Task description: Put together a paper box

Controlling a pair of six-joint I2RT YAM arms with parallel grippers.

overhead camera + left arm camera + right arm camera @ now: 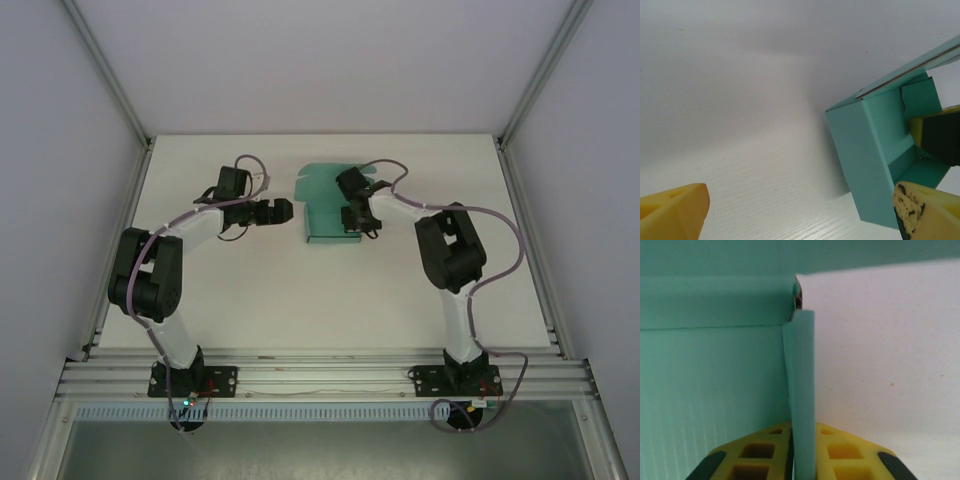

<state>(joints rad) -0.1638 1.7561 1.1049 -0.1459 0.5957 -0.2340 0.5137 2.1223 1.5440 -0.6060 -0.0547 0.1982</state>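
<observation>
The paper box (320,208) sits on the white table (300,300) toward the far edge, at about 12 o'clock from the table's middle. It is half-folded: a shallow open tray with upright walls and a loose flap lying flat at its 12 o'clock side.

The right gripper (352,218) is at the box's 3 o'clock side. In the right wrist view its yellow fingers (837,450) are pressed together on the side wall (801,380), pinching the thin card so that it stands upright. That grip probably serves two ends: it holds the wall square and keeps the light box from sliding.

The left gripper (283,212) hovers just beside the box at its 9 o'clock side, apart from it. Its jaws are spread wide and empty, as the left wrist view shows (800,212), with the box (870,150) ahead at about 2 o'clock. It looks placed to push or fold the near wall or the flap next.

The card is teal-green, matte and thin, with sharp creases, flat panels and a brown cut edge. It should bend easily and spring back if released. The fingertips are yellow, blocky and scuffed with dark marks. The table has a faint grain.
</observation>
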